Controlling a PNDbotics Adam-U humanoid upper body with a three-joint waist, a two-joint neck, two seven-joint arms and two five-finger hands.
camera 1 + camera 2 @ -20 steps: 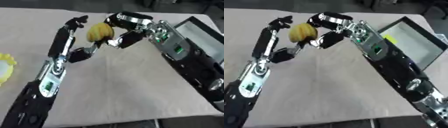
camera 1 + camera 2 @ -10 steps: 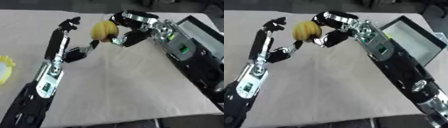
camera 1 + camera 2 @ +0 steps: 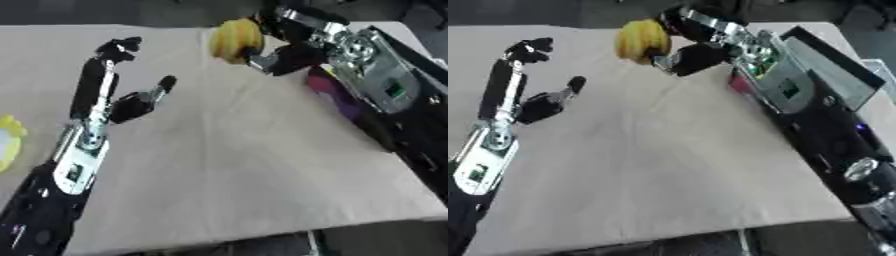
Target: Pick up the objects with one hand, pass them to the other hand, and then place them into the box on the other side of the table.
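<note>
Nearest, tabletop (image 3: 245,190): cloth-covered, bare. Left hand (image 3: 131,102): mid-left, fingers spread and holding nothing, released after the pass. Farther right, right hand (image 3: 689,42): fingers curled round yellow fruit (image 3: 642,39), lifted clear for carrying toward the right-side box. Since earlier: hands have parted, fruit moved rightward.

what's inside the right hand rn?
The right hand holds a yellow rounded object above the table. The side against the palm is covered. The left hand is open.
</note>
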